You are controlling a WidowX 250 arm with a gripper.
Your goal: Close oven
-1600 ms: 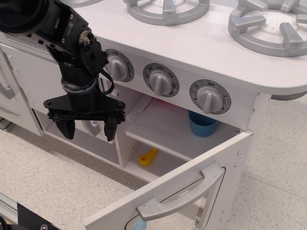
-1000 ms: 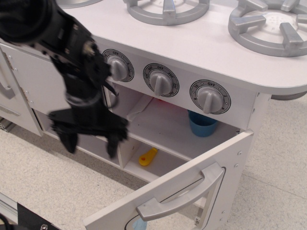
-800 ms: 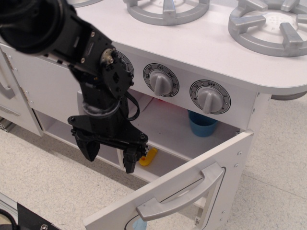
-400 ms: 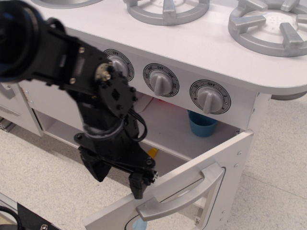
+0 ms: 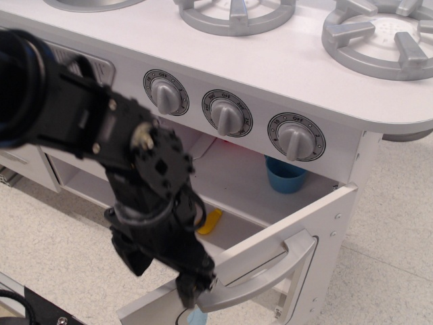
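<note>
Reaching low to the oven door (image 5: 298,223) — gripper (image 5: 166,274) at the left end of its handle (image 5: 260,274).
Door hangs wide open below the knobs (image 5: 226,115); finger spread looks parted, though blur leaves it uncertain — cup (image 5: 284,175) and yellow piece (image 5: 210,221) sit inside.

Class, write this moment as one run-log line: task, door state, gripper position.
task: close oven | oven door: open, swung outward | gripper: at the left end of the door handle, jaw state unclear

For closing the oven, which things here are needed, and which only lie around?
Needed:
oven door, hanging open
its grey handle
pincer, at the door's free end

Only around:
blue cup on the shelf
yellow item below
three knobs
burners
</note>
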